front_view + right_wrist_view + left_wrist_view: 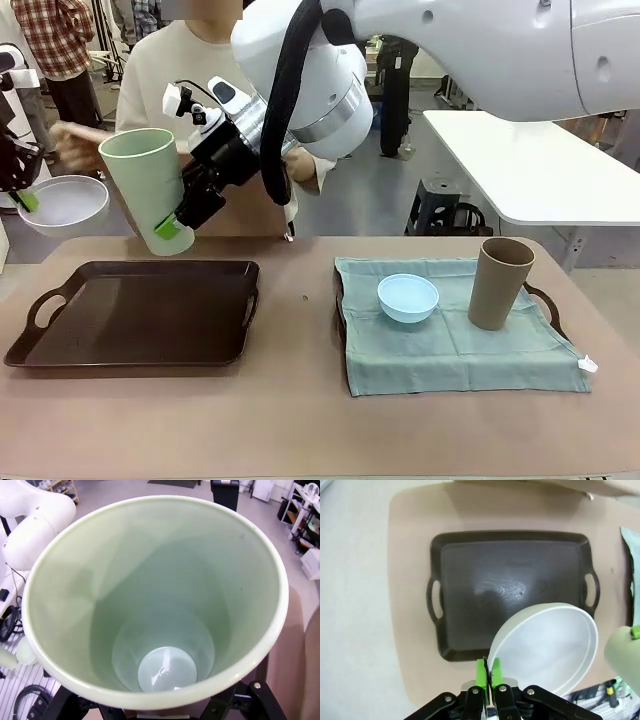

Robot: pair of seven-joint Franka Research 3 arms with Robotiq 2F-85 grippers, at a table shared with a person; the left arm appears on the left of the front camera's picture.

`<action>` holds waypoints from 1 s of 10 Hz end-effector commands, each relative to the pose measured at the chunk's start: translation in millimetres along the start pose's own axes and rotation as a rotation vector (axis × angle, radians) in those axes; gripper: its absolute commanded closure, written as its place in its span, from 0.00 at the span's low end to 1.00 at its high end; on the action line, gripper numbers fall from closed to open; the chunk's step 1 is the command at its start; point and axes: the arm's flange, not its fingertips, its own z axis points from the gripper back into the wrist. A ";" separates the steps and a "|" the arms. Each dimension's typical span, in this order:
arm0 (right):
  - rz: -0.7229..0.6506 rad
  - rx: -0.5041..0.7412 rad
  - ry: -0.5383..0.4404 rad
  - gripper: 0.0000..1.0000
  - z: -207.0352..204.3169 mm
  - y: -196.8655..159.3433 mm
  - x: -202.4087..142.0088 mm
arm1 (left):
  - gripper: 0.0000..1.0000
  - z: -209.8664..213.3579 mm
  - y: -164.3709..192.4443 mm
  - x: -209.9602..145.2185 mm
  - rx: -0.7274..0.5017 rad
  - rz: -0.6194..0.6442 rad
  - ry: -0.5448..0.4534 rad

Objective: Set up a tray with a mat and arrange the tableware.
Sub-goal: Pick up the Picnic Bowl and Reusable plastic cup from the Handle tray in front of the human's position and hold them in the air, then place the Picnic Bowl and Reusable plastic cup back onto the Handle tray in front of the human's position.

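Table (300, 420); dark tray (140, 310); mat (450, 345)

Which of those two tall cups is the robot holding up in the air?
The pale green tumbler: the right gripper holds it tilted above the bare dark tray. The tan-brown tumbler stands upright on the green mat, untouched.

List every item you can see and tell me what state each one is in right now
white bowl: lifted, rim pinched by shut left gripper
pale green tumbler: airborne, tilted, held by right gripper
dark tray: empty, on table
light blue bowl: upright on mat
tan tumbler: upright on mat
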 end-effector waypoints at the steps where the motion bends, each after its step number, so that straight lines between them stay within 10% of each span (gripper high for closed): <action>1: 0.012 0.006 -0.016 1.00 0.4 -1.2 5.1 | 1.00 1.7 0.0 3.4 -0.005 -0.014 -0.008; 10: 0.012 0.006 -0.016 1.00 0.4 -1.2 5.1 | 1.00 1.7 0.0 3.4 -0.005 -0.014 -0.008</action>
